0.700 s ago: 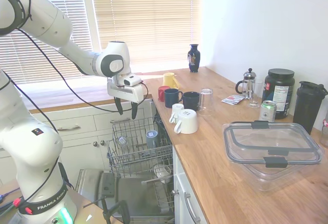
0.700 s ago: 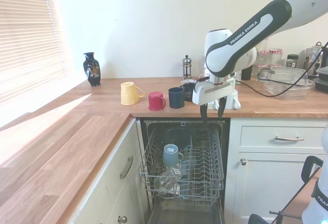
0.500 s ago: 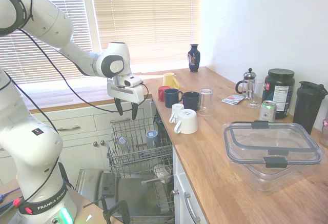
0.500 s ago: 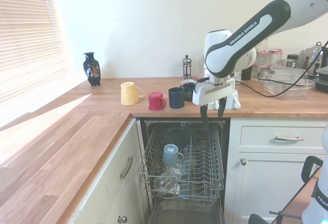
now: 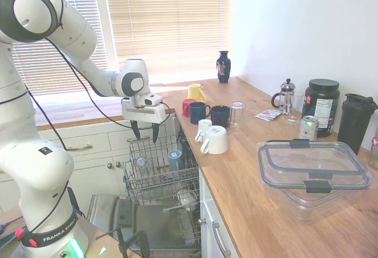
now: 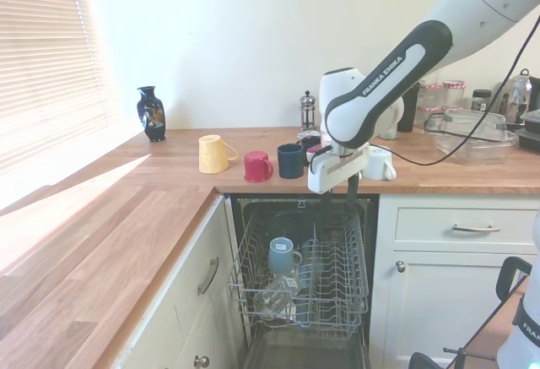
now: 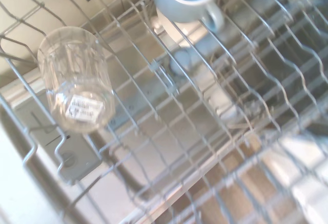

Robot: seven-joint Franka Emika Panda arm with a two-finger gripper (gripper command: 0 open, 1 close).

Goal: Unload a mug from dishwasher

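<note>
We see the end effector [image 5: 144, 131] poised above the dishwasher [image 6: 297, 278], its dark fingers parted and holding nothing. The mug [image 6: 282, 255], a smooth slate-blue ceramic cylinder with a paler base, stands base-up among the prongs of the thin grey wire rack [image 5: 155, 175], to one side of the end effector rather than directly beneath it. Beside the mug lies a clear ribbed glass [image 7: 77, 84] bearing a small label. We judge three risks: a finger could catch a wire on descent; glazed ceramic could slip from a shallow pinch; a sideways approach could knock the glass. On the wooden tabletop [image 5: 248, 181], navy, red, yellow and white mugs already stand grouped.
</note>
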